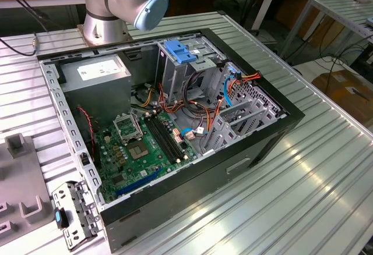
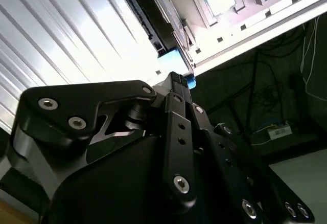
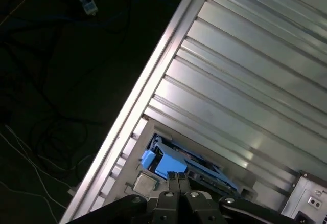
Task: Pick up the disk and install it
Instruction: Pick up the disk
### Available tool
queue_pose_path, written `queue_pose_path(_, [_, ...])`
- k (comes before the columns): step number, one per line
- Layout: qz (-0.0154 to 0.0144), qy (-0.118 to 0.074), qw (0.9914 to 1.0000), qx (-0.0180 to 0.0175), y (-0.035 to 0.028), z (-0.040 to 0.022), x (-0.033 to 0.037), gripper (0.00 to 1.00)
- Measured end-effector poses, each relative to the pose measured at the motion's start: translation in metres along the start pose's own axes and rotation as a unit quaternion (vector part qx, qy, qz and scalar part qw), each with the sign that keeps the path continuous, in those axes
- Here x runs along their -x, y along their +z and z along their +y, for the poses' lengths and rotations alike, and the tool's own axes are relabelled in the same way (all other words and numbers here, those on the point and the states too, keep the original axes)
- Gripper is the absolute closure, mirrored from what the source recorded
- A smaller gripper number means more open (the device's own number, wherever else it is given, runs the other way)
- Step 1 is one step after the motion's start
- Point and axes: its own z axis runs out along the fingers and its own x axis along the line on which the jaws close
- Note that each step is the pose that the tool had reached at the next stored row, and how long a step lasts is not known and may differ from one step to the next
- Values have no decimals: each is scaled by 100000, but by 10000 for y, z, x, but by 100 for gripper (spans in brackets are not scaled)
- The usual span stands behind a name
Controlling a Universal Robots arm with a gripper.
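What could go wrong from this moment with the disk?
The gripper looks shut well above the disk; lowered like this it might push it, not grasp it. The disk lies near the edge of the table, so a push could send it off. Loose cables in the open case could snag it at install.

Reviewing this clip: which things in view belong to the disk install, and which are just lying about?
Job: disk; end effector; blue-capped drive cage; open computer case.
Lying about: processor chip; loose metal bracket; grey fixture block.
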Motion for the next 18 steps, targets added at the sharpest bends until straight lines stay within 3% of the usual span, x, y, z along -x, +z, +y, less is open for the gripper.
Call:
queue_pose_path(1, [23, -2146, 99977, 19, 0, 0, 0, 89])
queue_pose_path(2, [24, -2528, 99968, 21, 1, 0, 0, 89])
queue_pose_path(10, [26, -2635, 99965, 23, 1, 0, 0, 89])
queue_pose_path(12, [37, -3536, 99937, 32, 1, 0, 0, 89])
queue_pose_path(15, [60, -6036, 99818, 54, 1, 0, 0, 89])
queue_pose_path(18, [86, -8778, 99614, 80, 1, 0, 0, 89])
